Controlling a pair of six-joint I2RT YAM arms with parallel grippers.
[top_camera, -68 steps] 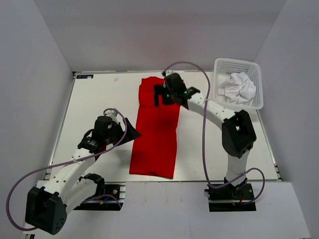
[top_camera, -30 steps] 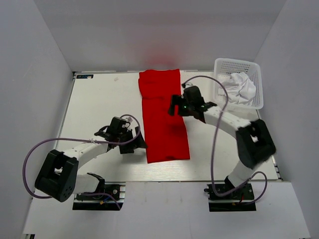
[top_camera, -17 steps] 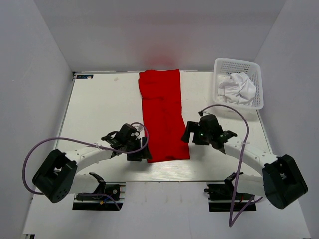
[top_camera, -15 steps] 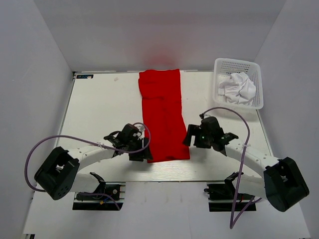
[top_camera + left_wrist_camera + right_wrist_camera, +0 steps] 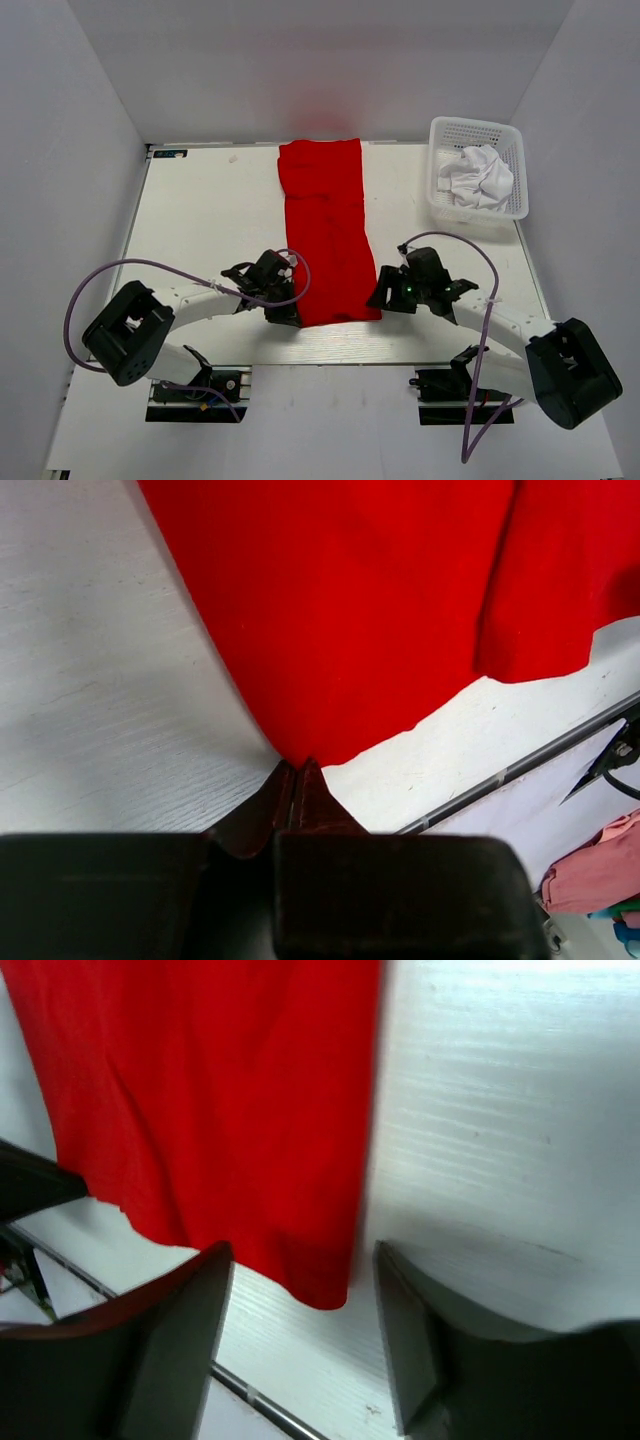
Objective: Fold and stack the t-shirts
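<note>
red cloth is the job here: the red t-shirt (image 5: 325,230) lies as a long flat strip on the desk (image 5: 200,220), and the step in hand looks like lifting its near hem to fold it toward its far end. the left fingers (image 5: 270,805) are pressed together right at the shirt's near left corner, apparently pinching just the tip of the hem. the right fingers (image 5: 190,1300) stand apart, straddling the shirt's near right corner with the cloth between them and not yet gripped. to do this well, the right side should close on a matching bite, taking every layer, and both corners should rise level so the fold lands square. the left hold looks shallow and could slip. both arms reach low and stretched out, the left arm (image 5: 200,298) coming in from the shirt's left and the right arm (image 5: 490,312) from its right. the white t-shirt (image 5: 475,178) sits crumpled in the basket (image 5: 440,135), well off the shirt's far right corner.
</note>
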